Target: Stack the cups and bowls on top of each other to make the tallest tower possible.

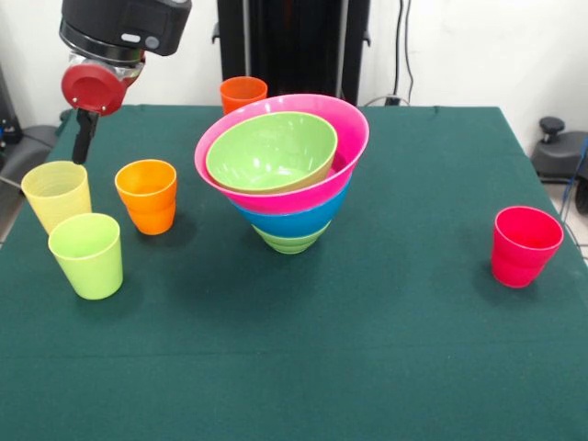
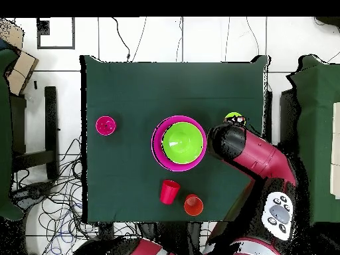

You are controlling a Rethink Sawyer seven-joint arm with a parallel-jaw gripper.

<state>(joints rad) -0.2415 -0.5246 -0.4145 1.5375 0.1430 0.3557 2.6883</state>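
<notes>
The tower (image 1: 280,175) stands mid-table: a light green bowl at the bottom, then blue, then pink, with a light green bowl (image 1: 271,150) on top. It also shows in the overhead view (image 2: 178,142). A pale yellow cup (image 1: 55,193), a lime green cup (image 1: 87,254) and an orange cup (image 1: 147,196) stand upright at the left. My gripper (image 1: 84,138) hangs above the lime green cup, apart from it. A second orange cup (image 1: 243,93) stands behind the tower. A pinkish-red cup (image 1: 525,245) stands alone at the right. A red cup (image 2: 169,191) shows only from overhead.
In the overhead view my arm (image 2: 229,143) covers the cups beside the tower; only a bit of the lime green cup (image 2: 232,117) peeks out. The second orange cup (image 2: 193,204) and the pinkish-red cup (image 2: 105,125) show there too. The green table cloth (image 1: 367,349) spreads in front.
</notes>
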